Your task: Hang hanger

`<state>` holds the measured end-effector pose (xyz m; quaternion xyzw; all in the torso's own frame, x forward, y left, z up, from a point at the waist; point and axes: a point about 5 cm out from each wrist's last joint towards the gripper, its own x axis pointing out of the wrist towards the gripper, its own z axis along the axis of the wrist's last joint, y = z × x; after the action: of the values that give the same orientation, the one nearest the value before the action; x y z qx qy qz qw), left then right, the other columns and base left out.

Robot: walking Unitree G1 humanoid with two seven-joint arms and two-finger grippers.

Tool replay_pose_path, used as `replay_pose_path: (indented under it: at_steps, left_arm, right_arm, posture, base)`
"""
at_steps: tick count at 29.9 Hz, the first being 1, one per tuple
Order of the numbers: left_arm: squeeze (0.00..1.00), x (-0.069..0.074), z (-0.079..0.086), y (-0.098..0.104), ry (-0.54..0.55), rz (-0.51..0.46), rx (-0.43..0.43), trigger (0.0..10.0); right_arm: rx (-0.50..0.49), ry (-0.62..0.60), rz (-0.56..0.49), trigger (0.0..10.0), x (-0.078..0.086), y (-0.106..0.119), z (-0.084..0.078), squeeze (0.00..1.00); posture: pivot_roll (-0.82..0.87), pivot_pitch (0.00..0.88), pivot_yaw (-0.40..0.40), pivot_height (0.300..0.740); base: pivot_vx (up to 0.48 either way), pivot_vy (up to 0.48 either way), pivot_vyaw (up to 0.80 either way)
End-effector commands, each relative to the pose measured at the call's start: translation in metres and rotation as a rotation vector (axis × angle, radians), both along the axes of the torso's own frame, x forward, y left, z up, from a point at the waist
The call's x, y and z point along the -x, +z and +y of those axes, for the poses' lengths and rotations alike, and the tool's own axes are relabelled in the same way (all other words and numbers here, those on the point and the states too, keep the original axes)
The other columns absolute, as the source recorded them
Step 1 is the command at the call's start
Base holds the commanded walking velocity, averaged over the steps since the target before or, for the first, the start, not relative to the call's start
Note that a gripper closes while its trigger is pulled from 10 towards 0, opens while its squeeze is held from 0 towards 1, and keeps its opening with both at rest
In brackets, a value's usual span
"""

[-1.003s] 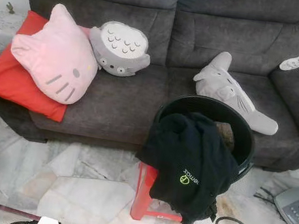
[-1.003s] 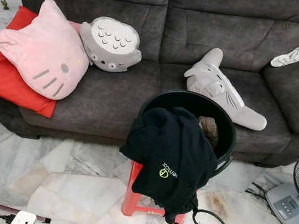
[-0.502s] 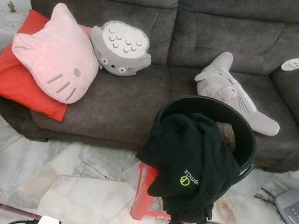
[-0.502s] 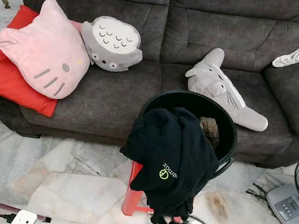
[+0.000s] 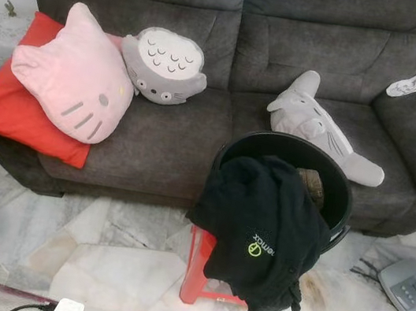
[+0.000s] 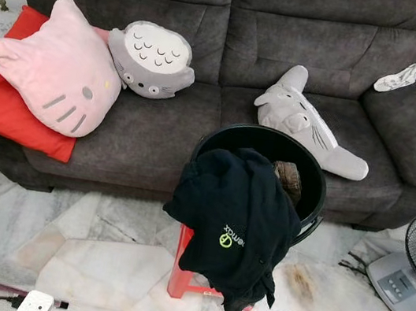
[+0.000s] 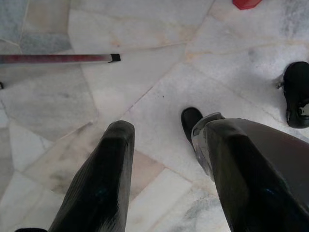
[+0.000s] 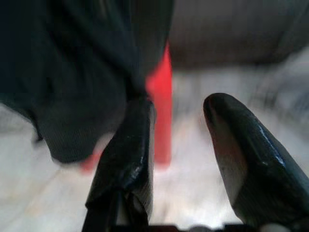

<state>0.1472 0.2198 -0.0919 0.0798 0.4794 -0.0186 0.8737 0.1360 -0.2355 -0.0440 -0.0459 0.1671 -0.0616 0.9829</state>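
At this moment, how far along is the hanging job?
Barely begun. Nothing looks done: the black garment hangs over the rim of the black basket on the red stool. In hand: nothing; both the right pincer and the left pincer are open. Left: finding the hanger, grasping it, hanging it.

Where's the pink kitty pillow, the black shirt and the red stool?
Pink pillow (image 5: pixel 72 85), left eye view, middle of its face.
Black shirt (image 5: pixel 257 220), left eye view, on the cloth above the green logo.
Red stool (image 5: pixel 197 269), left eye view, its left leg.
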Motion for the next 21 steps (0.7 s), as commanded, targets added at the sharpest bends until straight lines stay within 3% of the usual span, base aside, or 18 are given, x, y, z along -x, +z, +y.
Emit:
replay_pose_path:
  at_steps: [1, 5, 8, 11, 14, 17, 18, 19, 20, 21]
  left_arm:
    - [0.00, 0.007, 0.002, -0.002, -0.003, 0.028, -0.010, 10.0]
    - [0.00, 0.006, 0.003, -0.002, -0.003, 0.027, -0.014, 10.0]
    - [0.00, 0.006, 0.002, -0.002, -0.005, 0.027, -0.016, 10.0]
    - [0.00, 0.006, 0.002, -0.002, -0.005, 0.028, -0.017, 10.0]
    - [0.00, 0.006, 0.002, -0.002, -0.003, 0.027, -0.017, 10.0]
    - [0.00, 0.006, 0.002, -0.002, -0.003, 0.027, -0.017, 10.0]
    - [0.00, 0.006, 0.002, -0.002, -0.003, 0.027, -0.017, 10.0]
    - [0.00, 0.006, 0.002, -0.002, -0.004, 0.027, -0.016, 10.0]
    - [0.00, 0.005, 0.001, -0.002, -0.005, 0.027, -0.016, 10.0]
    - [0.00, 0.005, 0.001, -0.002, -0.006, 0.028, -0.015, 10.0]
  right_arm:
    - [0.049, 0.039, -0.078, 10.0, 0.000, 0.010, 0.004, 0.00]
    - [0.128, 0.103, -0.211, 10.0, -0.001, 0.031, 0.007, 0.00]
    - [0.170, 0.115, -0.316, 10.0, -0.011, 0.052, 0.005, 0.00]
    - [0.234, 0.141, -0.461, 10.0, -0.036, 0.104, 0.008, 0.00]
    - [0.233, 0.095, -0.585, 10.0, -0.062, 0.155, 0.012, 0.00]
    - [0.221, 0.061, -0.615, 10.0, -0.074, 0.168, 0.011, 0.00]
    - [0.197, 0.037, -0.615, 10.0, -0.085, 0.172, 0.010, 0.20]
    - [0.180, 0.021, -0.613, 10.0, -0.092, 0.175, 0.010, 0.20]
    - [0.148, 0.014, -0.611, 10.0, -0.099, 0.177, 0.012, 1.00]
    - [0.127, 0.012, -0.609, 10.0, -0.103, 0.178, 0.013, 1.00]
  posture:
    - [-0.10, 0.040, 0.013, 0.740]
    - [-0.12, 0.038, 0.018, 0.740]
    - [-0.12, 0.037, 0.018, 0.740]
    - [-0.13, 0.035, 0.017, 0.740]
    - [-0.13, 0.035, 0.017, 0.740]
    - [-0.13, 0.035, 0.017, 0.740]
    - [-0.13, 0.034, 0.024, 0.740]
    - [-0.13, 0.034, 0.024, 0.740]
    - [-0.13, 0.031, 0.023, 0.740]
    - [-0.13, 0.031, 0.023, 0.740]
  base:
    - [0.000, 0.000, 0.00]
    - [0.000, 0.000, 0.00]
    - [0.000, 0.000, 0.00]
    - [0.000, 0.000, 0.00]
    - [0.000, 0.000, 0.00]
    - [0.000, 0.000, 0.00]
    - [0.000, 0.000, 0.00]
    - [0.000, 0.000, 0.00]
    - [0.000, 0.000, 0.00]
    - [0.000, 0.000, 0.00]
